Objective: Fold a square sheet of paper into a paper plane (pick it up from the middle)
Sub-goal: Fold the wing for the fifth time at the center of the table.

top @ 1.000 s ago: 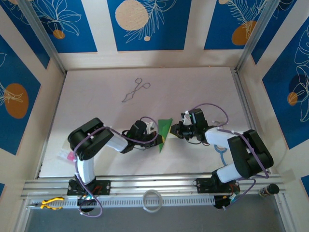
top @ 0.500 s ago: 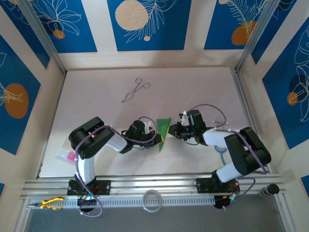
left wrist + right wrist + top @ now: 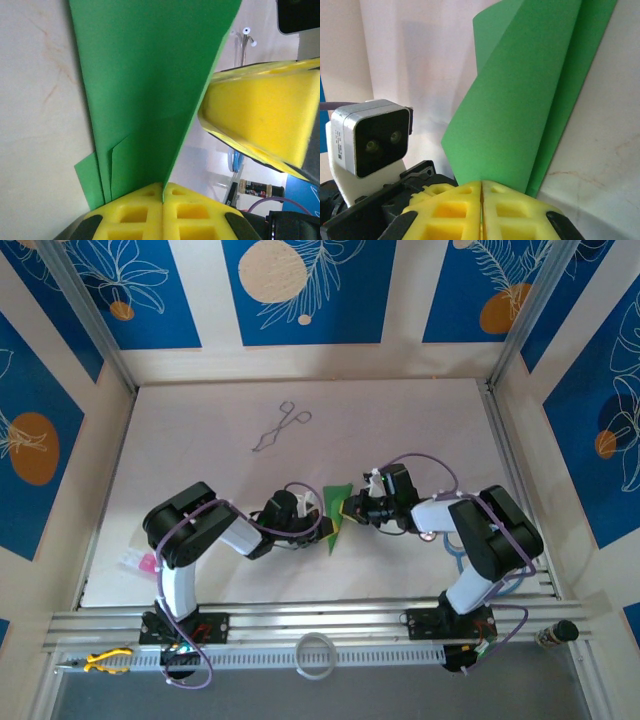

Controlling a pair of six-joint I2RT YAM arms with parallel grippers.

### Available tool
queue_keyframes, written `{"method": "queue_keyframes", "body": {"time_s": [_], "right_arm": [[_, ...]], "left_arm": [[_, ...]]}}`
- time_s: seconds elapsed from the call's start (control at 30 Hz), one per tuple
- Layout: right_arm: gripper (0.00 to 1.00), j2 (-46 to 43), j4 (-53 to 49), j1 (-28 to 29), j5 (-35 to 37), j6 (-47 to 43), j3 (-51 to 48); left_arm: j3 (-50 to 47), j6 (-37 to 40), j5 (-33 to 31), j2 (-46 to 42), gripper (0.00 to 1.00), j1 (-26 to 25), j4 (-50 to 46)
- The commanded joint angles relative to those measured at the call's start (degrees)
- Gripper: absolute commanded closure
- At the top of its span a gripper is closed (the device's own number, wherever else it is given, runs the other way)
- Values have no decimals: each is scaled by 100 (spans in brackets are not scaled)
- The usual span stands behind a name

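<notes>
Creasing step, judged mid-task. Item: paper (image 3: pixel 338 516), green, folded to a narrow pointed wedge, near the middle of the table (image 3: pixel 200 440) between the two arms, one flap raised off the surface. Left gripper (image 3: pixel 163 189): pads closed flat on the wedge's left edge, layers pinched. Right gripper (image 3: pixel 481 185): pads likewise closed on the right edge. Handling note: probably best to anchor one pinch and press the other along the fold, with layers aligned and a gentle pull; thin paper skews or tears easily.

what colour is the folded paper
Plain bright green, no pattern; the folded paper shows best in the left wrist view.
</notes>
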Motion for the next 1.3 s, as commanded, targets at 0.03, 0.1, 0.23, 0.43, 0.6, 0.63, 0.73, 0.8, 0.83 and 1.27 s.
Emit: {"method": "queue_keyframes", "body": {"time_s": [0.03,0.1,0.23,0.43,0.6,0.63,0.73,0.8,0.83,1.27], "right_arm": [[91,274,293,-66,-280,74,129],[91,367,392,-102,-347,114,143],[91,395,408,-157,-365,121,152],[91,489,376,-179,-460,68,212],[91,668,426,-180,-527,85,273],[91,695,437,-183,-537,85,284],[91,751,444,-177,-578,85,327],[91,795,436,-180,-596,74,358],[91,825,434,-179,-594,70,371],[91,1219,-796,22,-197,-236,909]], "left_arm": [[-181,-28,-55,54,100,119,-182],[-204,-51,-87,44,100,123,-183],[-235,-94,-138,33,100,141,-248],[-247,-138,-151,65,100,154,-249],[-277,-176,-199,68,100,156,-297],[-286,-186,-209,66,100,159,-313],[-327,-212,-302,16,100,166,-381],[-337,-213,-348,-10,100,166,-475],[-331,-213,-346,-12,100,163,-507],[-321,-91,-363,-77,100,166,-783]]}}
